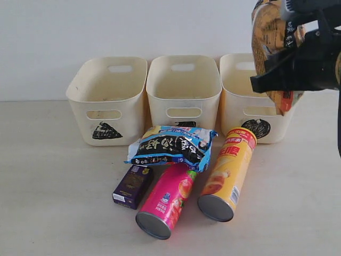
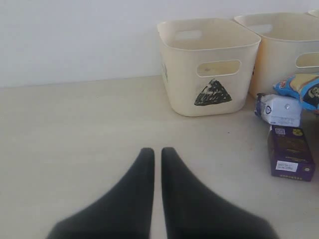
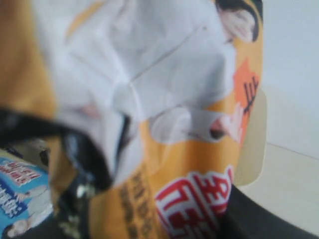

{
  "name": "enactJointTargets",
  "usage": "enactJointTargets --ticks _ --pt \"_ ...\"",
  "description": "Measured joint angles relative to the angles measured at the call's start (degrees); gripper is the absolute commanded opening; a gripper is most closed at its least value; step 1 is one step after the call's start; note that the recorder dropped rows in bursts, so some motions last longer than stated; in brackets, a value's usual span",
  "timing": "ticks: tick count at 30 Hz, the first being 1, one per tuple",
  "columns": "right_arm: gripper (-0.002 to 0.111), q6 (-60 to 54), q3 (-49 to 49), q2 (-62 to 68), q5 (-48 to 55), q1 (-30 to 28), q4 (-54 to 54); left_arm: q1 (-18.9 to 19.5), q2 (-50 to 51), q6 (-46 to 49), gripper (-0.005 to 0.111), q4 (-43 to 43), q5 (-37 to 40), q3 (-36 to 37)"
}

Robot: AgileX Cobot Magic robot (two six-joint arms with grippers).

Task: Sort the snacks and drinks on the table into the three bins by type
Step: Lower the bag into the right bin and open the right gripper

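Observation:
My right gripper (image 1: 274, 80) is opening around the orange crinkly bag (image 1: 269, 37) and holds it in the air above the right bin (image 1: 234, 114). That bag (image 3: 189, 164) fills the right wrist view. On the table (image 1: 48, 186) in front of the bins lie the blue-black bag (image 1: 173, 146), a dark purple box (image 1: 133, 185), a pink tube (image 1: 165, 201) and a yellow-orange tube (image 1: 229, 173). The left bin (image 1: 133, 120) and middle bin (image 1: 160, 112) look empty. A small white-blue box (image 2: 279, 109) lies by the purple box (image 2: 290, 152). My left gripper (image 2: 153, 152) is shut and empty, well above bare table.
A plain white wall runs behind the bins. Both tubes lie on their sides with their ends toward the front edge. Bare table (image 2: 75, 129) stretches to the left of the left bin (image 2: 209, 64).

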Motion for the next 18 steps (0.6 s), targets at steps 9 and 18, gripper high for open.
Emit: enactJointTargets --ticks 9,18 --pt "0.000 0.00 -10.83 11.82 -7.51 -7.97 1.49 0.00 0.00 0.00 0.004 0.00 0.00 0.00" --pt "0.000 0.00 -19.51 22.80 -7.83 -10.67 1.49 0.00 0.00 0.00 0.004 0.00 0.00 0.00"
